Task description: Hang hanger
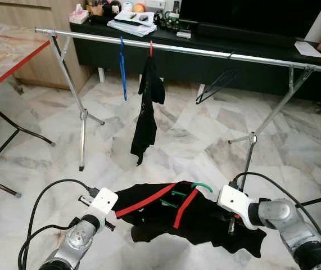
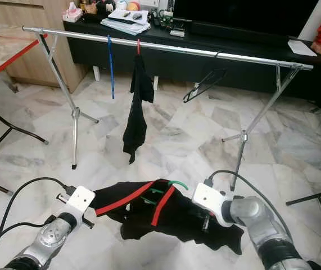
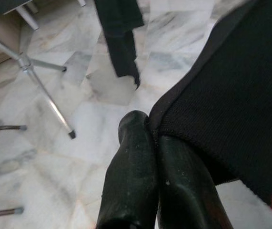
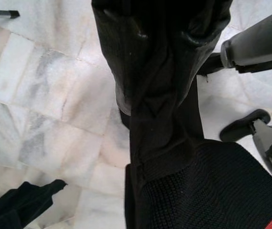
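While pinched by both fingers [image 3: 140, 157], shirt [image 1: 205, 216] below rail [image 1: 177, 48].

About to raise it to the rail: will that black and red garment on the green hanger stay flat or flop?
Likely floppy: the black and red garment sags between the left tool and right tool, its hem drooping. Probably light, since pinched cloth carries it. The green hanger sits loosely and may slide.

Left arm low, bent inward; left gripper [image 3: 152, 138] fingers pressed together, pinching cloth [image 3: 231, 105] edge. Right arm reaching in from right, wrist turned inward; right gripper [image 4: 166, 28] fingers wrapped in cloth, state unclear.
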Motion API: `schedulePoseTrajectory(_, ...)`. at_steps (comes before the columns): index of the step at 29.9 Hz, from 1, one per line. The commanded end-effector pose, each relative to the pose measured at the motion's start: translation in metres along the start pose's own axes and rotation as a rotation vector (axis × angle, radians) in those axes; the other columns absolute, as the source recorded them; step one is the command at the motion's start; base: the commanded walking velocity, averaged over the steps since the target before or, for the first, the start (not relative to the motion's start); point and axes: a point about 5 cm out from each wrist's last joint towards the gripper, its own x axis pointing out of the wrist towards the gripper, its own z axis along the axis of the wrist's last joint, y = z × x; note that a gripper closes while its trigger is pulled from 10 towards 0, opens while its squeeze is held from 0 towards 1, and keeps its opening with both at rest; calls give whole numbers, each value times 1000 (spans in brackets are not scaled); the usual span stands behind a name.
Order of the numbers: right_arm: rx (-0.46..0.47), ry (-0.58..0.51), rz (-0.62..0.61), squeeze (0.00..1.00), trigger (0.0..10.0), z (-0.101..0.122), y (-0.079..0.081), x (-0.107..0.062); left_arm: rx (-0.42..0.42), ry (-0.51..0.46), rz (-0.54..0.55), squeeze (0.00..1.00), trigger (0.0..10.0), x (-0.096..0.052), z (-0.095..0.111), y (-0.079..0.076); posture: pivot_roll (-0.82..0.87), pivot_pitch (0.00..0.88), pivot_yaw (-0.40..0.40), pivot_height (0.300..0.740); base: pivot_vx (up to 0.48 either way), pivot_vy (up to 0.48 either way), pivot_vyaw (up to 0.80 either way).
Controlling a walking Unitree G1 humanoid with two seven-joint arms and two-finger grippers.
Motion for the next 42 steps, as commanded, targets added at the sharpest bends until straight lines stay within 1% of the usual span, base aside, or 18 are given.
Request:
schedulePoseTrajectory(1, 21, 24, 21, 0, 0, -8, 5, 0, -24, -3, -2, 0, 0, 2, 3, 1, -89, 155, -73, 740, 0, 0, 0)
schedulePoseTrajectory(2, 25, 43, 34, 0, 0, -11, 8, 3, -55, -26, 9, 0, 0, 5, 10, 5, -87, 156, -73, 740, 0, 0, 0)
schedulePoseTrajectory(6, 31, 95, 39, 0, 0, -16, 15, 12, -101, -95, 2, 0, 0, 13, 30, 16, -79, 156, -73, 740, 0, 0, 0)
schedulePoseTrajectory(14, 75, 106, 28, 0, 0, -17, 26, 27, -149, -191, -81, 0, 0, 18, 56, 21, -71, 156, -73, 740, 0, 0, 0)
schedulePoseTrajectory(16, 89, 117, 6, 0, 0, -19, 28, 31, -155, -213, -119, 0, 0, 17, 62, 20, -66, 156, -73, 740, 0, 0, 0)
schedulePoseTrajectory(18, 120, 117, -46, 0, 0, -19, 29, 36, -154, -248, -184, 0, 0, 16, 71, 17, -64, 157, -74, 740, 0, 0, 0)
schedulePoseTrajectory(22, 146, 101, -66, 0, 0, -17, 29, 40, -160, -267, -219, 0, 0, 15, 77, 14, -64, 157, -74, 740, 0, 0, 0)
schedulePoseTrajectory(24, 189, 80, -93, 0, 0, -14, 31, 45, -167, -285, -261, 0, 0, 14, 84, 11, -62, 155, -74, 740, 0, 0, 0)
schedulePoseTrajectory(25, 189, 80, -93, 0, 0, -14, 31, 45, -167, -285, -261, 0, 0, 14, 84, 11, -62, 155, -74, 740, 0, 0, 0)
schedulePoseTrajectory(27, 235, 59, -160, 0, 0, -11, 29, 48, -177, -295, -299, 0, 0, 13, 90, 8, -60, 155, -75, 740, 0, 0, 0)
schedulePoseTrajectory(28, 235, 59, -160, 0, 0, -11, 29, 48, -177, -295, -299, 0, 0, 13, 90, 8, -60, 155, -75, 740, 0, 0, 0)
schedulePoseTrajectory(29, 291, 18, -222, 0, 0, -6, 26, 51, -183, -301, -340, 0, 0, 11, 94, 4, -57, 155, -74, 740, 0, 0, 0)
schedulePoseTrajectory(32, 367, -32, -291, 0, 0, 0, 21, 53, -181, -306, -394, 0, 0, 8, 98, 0, -57, 154, -71, 740, 0, 0, 0)
schedulePoseTrajectory(34, 454, -62, -355, 0, 0, 5, 18, 56, -206, -331, -445, 0, 0, 4, 105, -5, -53, 153, -69, 740, 0, 0, 0)
schedulePoseTrajectory(35, 454, -62, -355, 0, 0, 5, 18, 56, -206, -331, -445, 0, 0, 4, 105, -5, -53, 153, -69, 740, 0, 0, 0)
schedulePoseTrajectory(36, 480, -62, -373, 0, 0, 6, 18, 57, -221, -346, -474, 0, 0, 2, 110, -8, -53, 153, -69, 740, 0, 0, 0)
schedulePoseTrajectory(37, 482, -60, -377, 0, 0, 6, 18, 58, -220, -351, -497, 0, 0, 0, 112, -10, -45, 151, -70, 740, 0, 0, 0)
schedulePoseTrajectory(42, 515, -76, -404, 0, 0, 10, 18, 61, -199, -352, -569, 0, 0, -5, 116, -17, -44, 150, -69, 740, 0, 0, 0)
